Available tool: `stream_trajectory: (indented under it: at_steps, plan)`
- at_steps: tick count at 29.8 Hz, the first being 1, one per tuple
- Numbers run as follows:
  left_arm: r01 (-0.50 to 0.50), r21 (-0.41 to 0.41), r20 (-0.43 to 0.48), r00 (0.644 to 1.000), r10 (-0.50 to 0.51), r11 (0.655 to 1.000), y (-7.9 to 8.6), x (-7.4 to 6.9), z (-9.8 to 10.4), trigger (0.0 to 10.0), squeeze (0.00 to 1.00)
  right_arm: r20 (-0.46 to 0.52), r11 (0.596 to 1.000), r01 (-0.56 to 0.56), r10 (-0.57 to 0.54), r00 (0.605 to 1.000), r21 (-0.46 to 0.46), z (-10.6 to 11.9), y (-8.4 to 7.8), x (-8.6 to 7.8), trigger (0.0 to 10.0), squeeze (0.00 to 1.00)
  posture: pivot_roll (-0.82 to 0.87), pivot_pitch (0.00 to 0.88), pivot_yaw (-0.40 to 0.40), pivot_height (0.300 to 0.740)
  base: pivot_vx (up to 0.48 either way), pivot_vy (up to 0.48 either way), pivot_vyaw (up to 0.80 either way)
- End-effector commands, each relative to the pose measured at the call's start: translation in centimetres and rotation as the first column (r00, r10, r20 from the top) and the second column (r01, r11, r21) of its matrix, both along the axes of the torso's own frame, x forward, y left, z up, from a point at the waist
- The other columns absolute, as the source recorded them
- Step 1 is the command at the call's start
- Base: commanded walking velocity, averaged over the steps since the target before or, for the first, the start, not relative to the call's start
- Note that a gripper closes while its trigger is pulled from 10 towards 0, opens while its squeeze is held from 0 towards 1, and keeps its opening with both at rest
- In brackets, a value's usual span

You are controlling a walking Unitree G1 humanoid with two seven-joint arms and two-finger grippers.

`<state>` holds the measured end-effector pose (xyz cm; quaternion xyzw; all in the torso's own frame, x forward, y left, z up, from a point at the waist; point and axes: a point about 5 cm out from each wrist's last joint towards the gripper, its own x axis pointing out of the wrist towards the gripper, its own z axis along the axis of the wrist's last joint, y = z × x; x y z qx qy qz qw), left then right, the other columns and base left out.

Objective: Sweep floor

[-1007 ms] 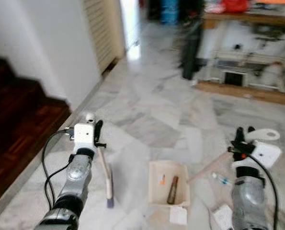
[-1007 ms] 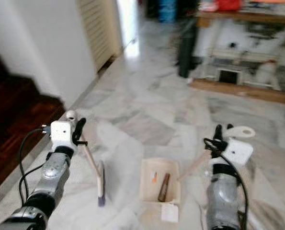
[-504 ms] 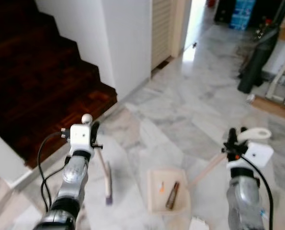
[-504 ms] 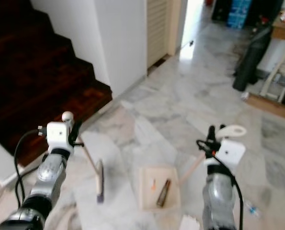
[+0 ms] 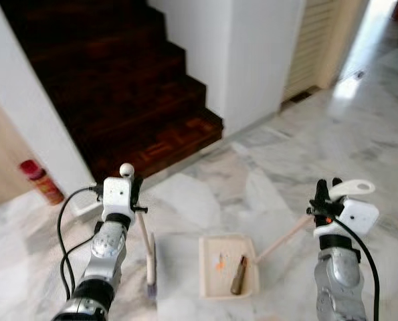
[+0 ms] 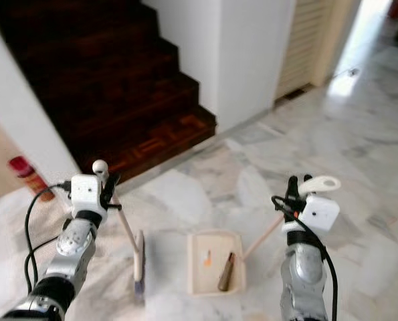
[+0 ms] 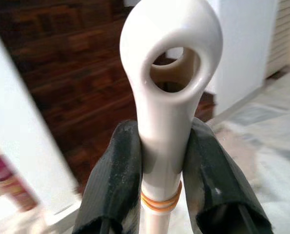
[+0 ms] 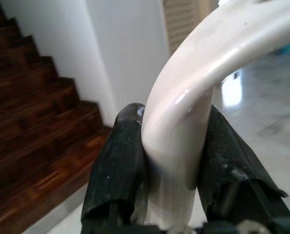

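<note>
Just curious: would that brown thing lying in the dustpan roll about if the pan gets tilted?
Probably. The brown thing looks long and rounded, lying loose in the dustpan, so it may roll or slide. The pan's raised rim should likely contain it. The right pincer holds only the handle.

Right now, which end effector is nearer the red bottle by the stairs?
Left. The left end effector holds the broom nearer the red bottle; the right end effector is across the dustpan.
</note>
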<state>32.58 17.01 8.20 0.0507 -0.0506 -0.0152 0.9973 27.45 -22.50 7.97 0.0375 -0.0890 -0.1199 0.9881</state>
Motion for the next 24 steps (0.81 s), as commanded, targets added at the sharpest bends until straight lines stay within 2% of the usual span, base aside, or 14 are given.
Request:
stream_trajectory:
  at_steps: [1, 8, 11, 24]
  plan:
    - [0.010, 0.015, 0.057, 0.998, -0.011, 1.000, 0.02, 0.33, 1.23, 10.0, 0.00, 0.060, 1.000, -0.001, 0.001, 0.998, 0.000, 1.07, 0.10, 0.22, 10.0, 0.00, -0.11, 0.000, 0.064, 0.740, 0.000, 0.000, 0.79]
    - [0.012, 0.015, 0.051, 0.999, -0.013, 1.000, 0.01, 0.15, 1.05, 10.0, 0.00, 0.059, 1.000, 0.007, -0.008, 0.998, 0.010, 0.89, 0.03, 0.05, 10.0, 0.00, -0.11, 0.000, 0.064, 0.740, 0.000, 0.000, 0.75]
    - [0.012, 0.017, 0.050, 0.999, -0.013, 1.000, 0.02, 0.14, 1.02, 10.0, 0.00, 0.061, 0.999, 0.020, -0.022, 0.998, 0.037, 0.96, -0.12, 0.17, 10.0, 0.00, -0.11, 0.000, 0.062, 0.740, 0.000, 0.000, 0.00]
    - [-0.018, 0.007, 0.061, 0.998, 0.018, 1.000, 0.54, 0.16, 1.46, 10.0, 0.00, 0.064, 0.998, 0.025, -0.028, 0.998, 0.052, 1.37, -0.35, 0.79, 10.0, 0.00, -0.08, 0.000, 0.054, 0.740, 0.000, 0.000, 0.00]
